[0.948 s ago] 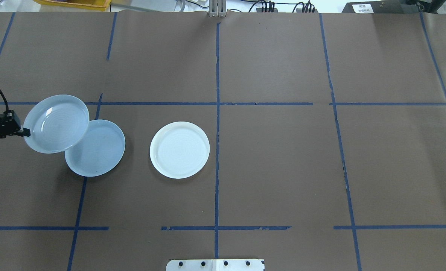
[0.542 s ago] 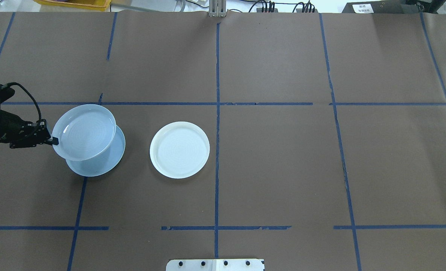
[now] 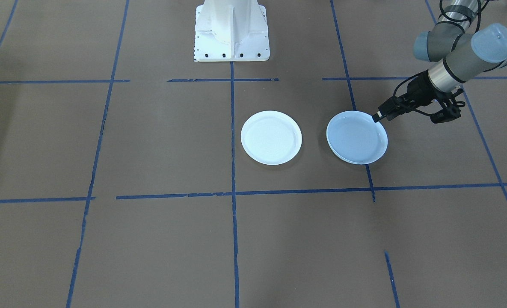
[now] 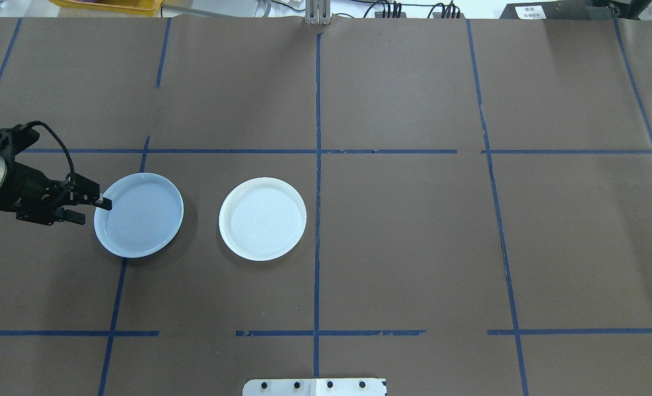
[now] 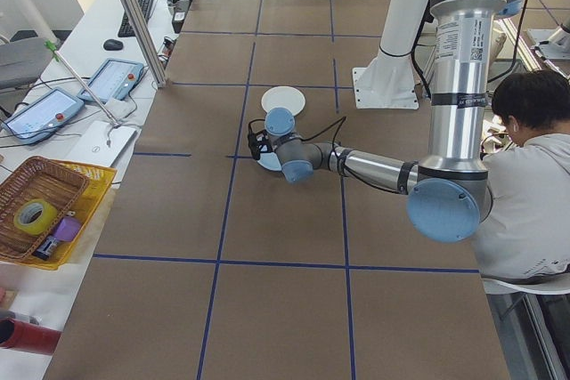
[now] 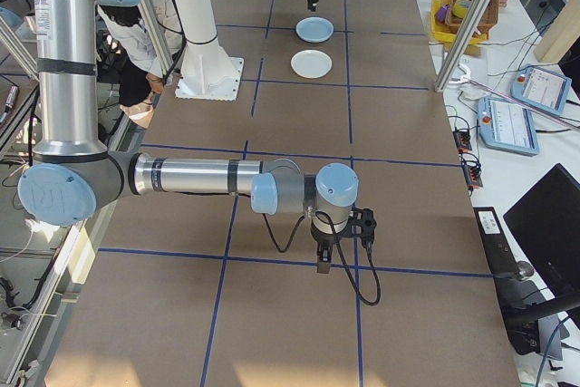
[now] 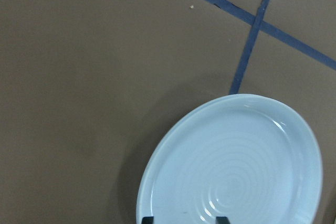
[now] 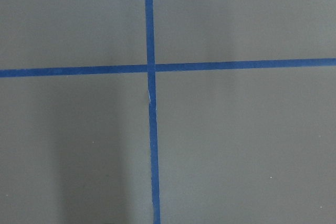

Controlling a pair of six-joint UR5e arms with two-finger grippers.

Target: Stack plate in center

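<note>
Two plates sit in one pile on the brown table (image 4: 414,247), out on the robot's left side. The top one is the ringed plate (image 7: 231,161), and its rings show well in the left wrist view. Under it lies the pale-blue plate (image 3: 334,153) - only a thin bit of its edge peeks out in the front view, and from overhead the two look like one plate. The pile rests flat, just beside a crossing of blue tape lines (image 4: 314,151). The left gripper (image 4: 105,203) is low at the pile's edge, on the side away from the table's middle. In the left wrist view its two fingertips (image 7: 148,219) stand apart with a gap between them, over the near rim of the ringed plate, so it is not squeezing the plate. The whiter plate (image 4: 262,218) lies alone near the pile, closer to the middle line of tape, and does not touch it. The right gripper (image 6: 319,265) hangs over bare table well apart from all the plates - the pictures do not tell if it is wide or closed. Its wrist view shows only brown paper and crossed tape. A person (image 5: 534,184) sits by the table's edge.
</note>
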